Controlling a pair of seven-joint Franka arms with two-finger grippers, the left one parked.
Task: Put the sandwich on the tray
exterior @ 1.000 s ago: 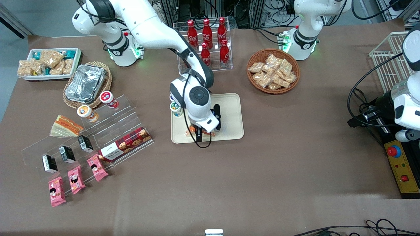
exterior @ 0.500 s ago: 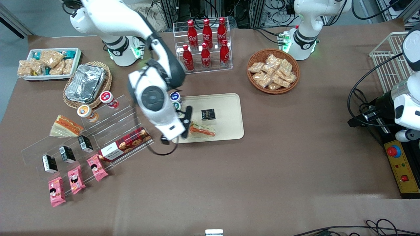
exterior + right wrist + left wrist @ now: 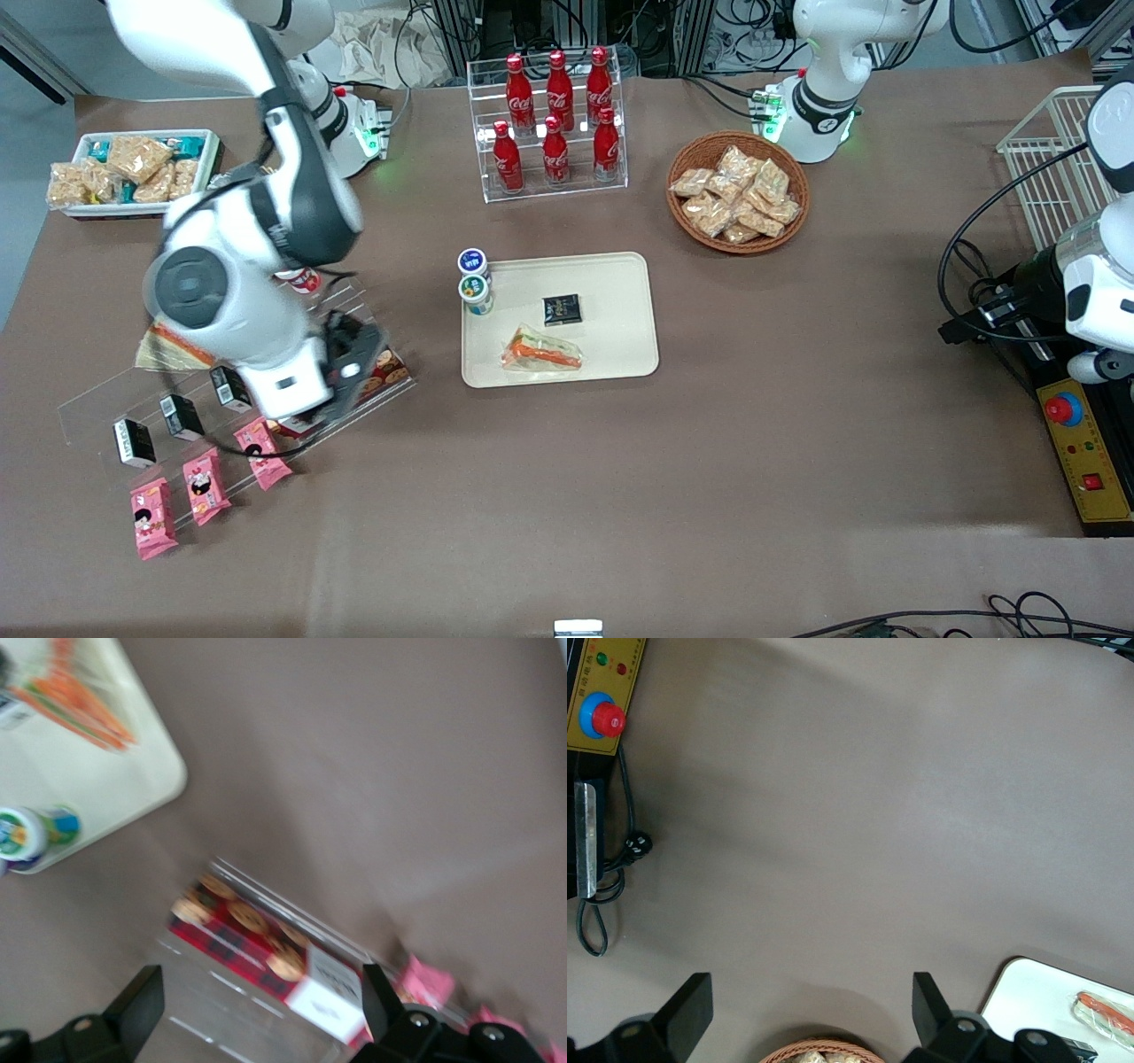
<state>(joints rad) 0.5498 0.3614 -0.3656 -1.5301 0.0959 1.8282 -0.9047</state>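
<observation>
The sandwich (image 3: 542,350), a clear-wrapped wedge with orange filling, lies flat on the cream tray (image 3: 620,301), near the tray edge closest to the front camera. It also shows in the right wrist view (image 3: 75,691) on the tray (image 3: 133,780), and in the left wrist view (image 3: 1103,1014). My right gripper (image 3: 350,359) is open and empty. It hangs above the clear stepped shelf, over the red cookie box (image 3: 257,943), well away from the tray toward the working arm's end. In the right wrist view the gripper (image 3: 261,1010) has its fingers wide apart.
A black packet (image 3: 562,309) lies on the tray and two cups (image 3: 476,295) stand at its edge. A second wedge (image 3: 155,350), small black boxes and pink packs (image 3: 204,483) are on the shelf. A cola rack (image 3: 554,124) and a snack basket (image 3: 737,190) stand farther back.
My gripper let go of the sandwich on the tray, then swung away toward the working arm's end, ending over the shelf. The sandwich stays on the tray.
</observation>
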